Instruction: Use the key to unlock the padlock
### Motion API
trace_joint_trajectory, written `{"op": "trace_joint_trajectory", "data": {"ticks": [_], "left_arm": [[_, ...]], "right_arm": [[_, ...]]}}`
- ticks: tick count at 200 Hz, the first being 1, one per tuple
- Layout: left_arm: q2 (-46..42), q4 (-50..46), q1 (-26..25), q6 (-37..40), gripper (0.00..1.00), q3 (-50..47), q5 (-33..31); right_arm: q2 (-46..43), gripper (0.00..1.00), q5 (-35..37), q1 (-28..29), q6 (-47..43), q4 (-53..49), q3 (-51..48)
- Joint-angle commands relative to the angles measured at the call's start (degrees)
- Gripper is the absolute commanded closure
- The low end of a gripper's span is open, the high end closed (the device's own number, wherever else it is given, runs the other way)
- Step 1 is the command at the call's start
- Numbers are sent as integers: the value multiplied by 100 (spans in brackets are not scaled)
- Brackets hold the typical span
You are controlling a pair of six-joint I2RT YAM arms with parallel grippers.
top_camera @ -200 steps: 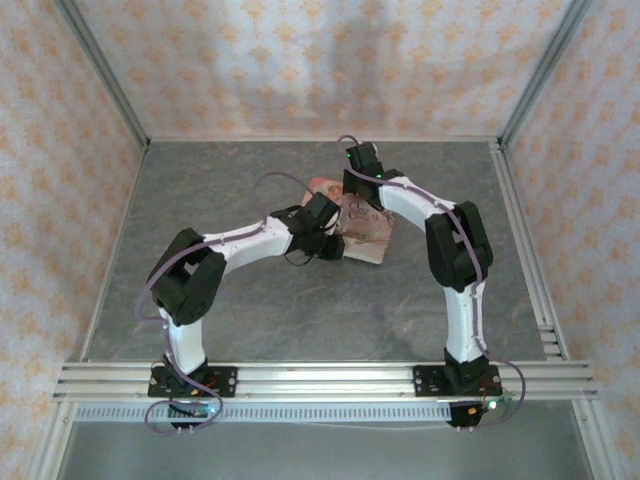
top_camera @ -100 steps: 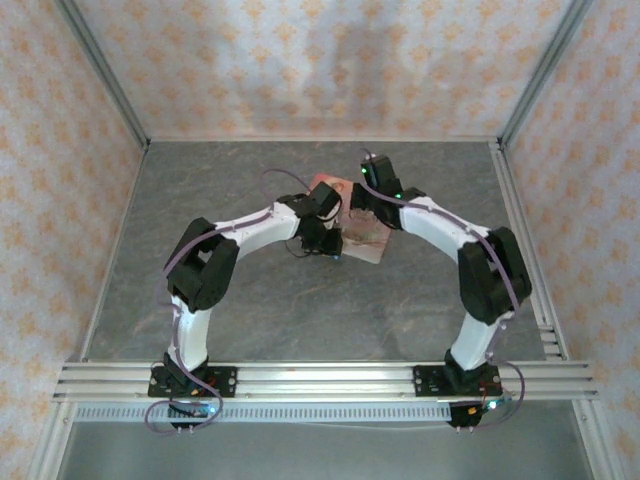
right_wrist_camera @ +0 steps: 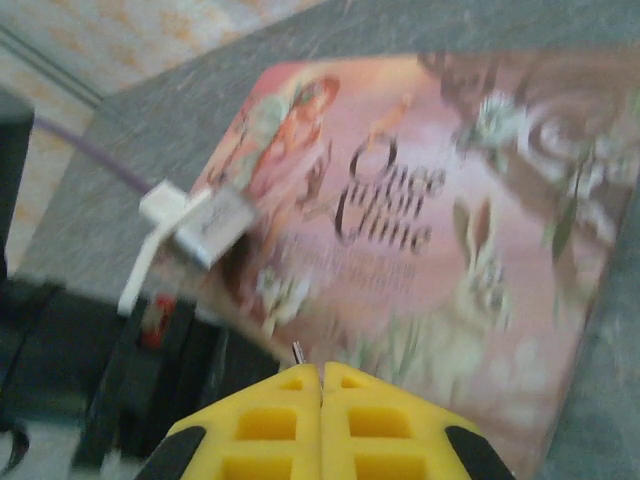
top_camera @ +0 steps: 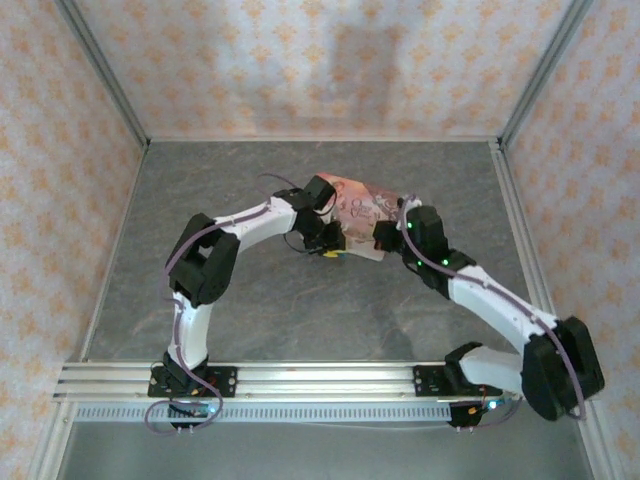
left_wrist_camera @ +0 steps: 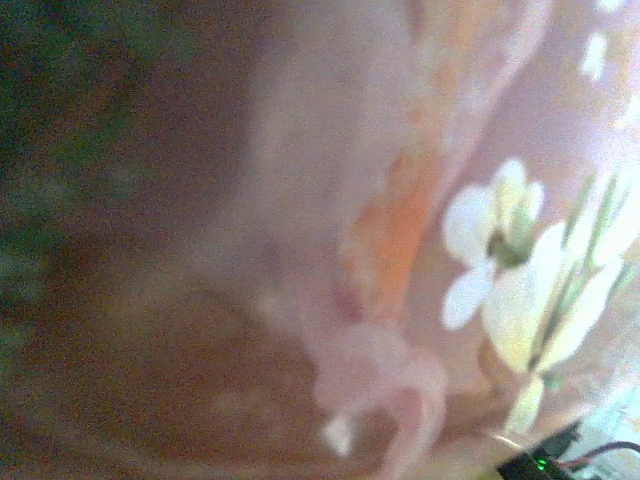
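Pink box point(top_camera: 358, 205): lies flat on the grey bench point(top_camera: 250, 310), printed lid up, between the two arms.
Padlock point(right_wrist_camera: 215, 225): not to be made out in any view, so whether its shackle is closed cannot be told.
Key point(right_wrist_camera: 297, 352): a thin metal sliver poking out from between yellow fingertips, judged to be the key.
Right claw point(right_wrist_camera: 320, 378): fingers pressed together on the key, with the tip left free to lead into the lock.
Left claw point(top_camera: 330, 250): sits at the box's near-left edge in the overhead view, probably to steady the box. Whether its fingers are apart or together cannot be told, as its own camera is too close to the lid to focus.
Step in hand: carrying the key to use on the padlock.
Next move: the tip must line up with a keyhole that is not visible.
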Motion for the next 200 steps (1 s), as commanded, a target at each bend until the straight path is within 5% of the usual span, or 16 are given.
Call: {"op": "trace_joint_trajectory", "data": {"ticks": [1, 70, 119, 147, 200], "left_arm": [[19, 190, 91, -491, 92, 315, 512], [-16, -352, 162, -597, 92, 952, 693], [-61, -407, 181, -471, 90, 865, 540], [-461, 102, 147, -444, 69, 173, -7], [-1485, 2604, -181, 106, 55, -1903, -972]], "right_arm": [[-454, 100, -629, 11, 507, 911, -636], [-923, 100, -627, 151, 844, 2756, -2067], [-915, 100, -293, 169, 869, 2865, -2210], [-949, 100, 307, 169, 668, 2013, -1908], [-518, 100, 1546, 80, -215, 139, -205]]}}
